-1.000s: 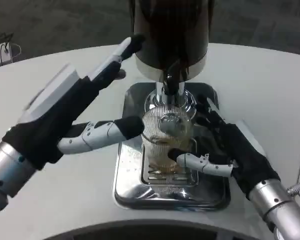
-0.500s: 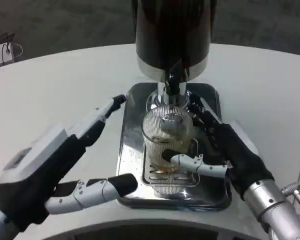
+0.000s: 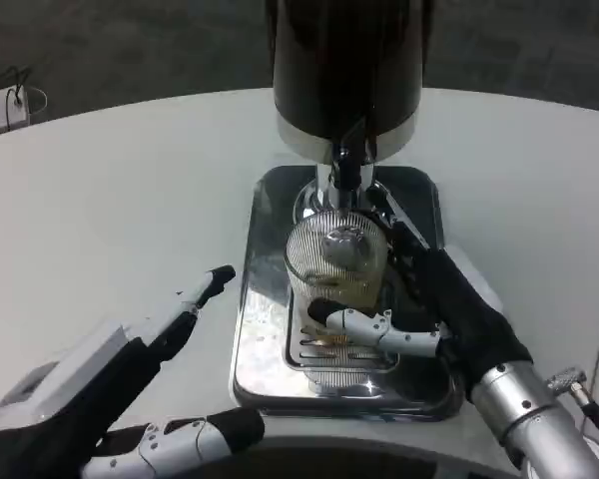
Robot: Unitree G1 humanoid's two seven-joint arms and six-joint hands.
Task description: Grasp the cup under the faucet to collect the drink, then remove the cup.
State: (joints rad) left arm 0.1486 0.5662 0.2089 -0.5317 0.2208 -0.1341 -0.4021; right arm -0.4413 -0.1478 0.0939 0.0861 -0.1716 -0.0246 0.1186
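Observation:
A clear ribbed cup (image 3: pixel 336 271) stands on the drip tray (image 3: pixel 263 349) right under the faucet (image 3: pixel 346 172) of the dark dispenser (image 3: pixel 345 70). Some amber drink shows in its lower part. My right hand (image 3: pixel 429 304) reaches around the cup from the right, with the thumb across its front and the fingers behind it. My left hand (image 3: pixel 130 399) hangs open at the lower left, near the table's front edge, fingers spread and apart from the tray.
The shiny metal tray has a slotted grate (image 3: pixel 324 351) in its middle. The white round table (image 3: pixel 120 210) spreads to the left and right. A small white object (image 3: pixel 0 108) lies at the far left edge.
My left hand has drawn back from the cup and dispenser, down toward the front left edge. The right hand has moved in around the cup, not yet gripping it.

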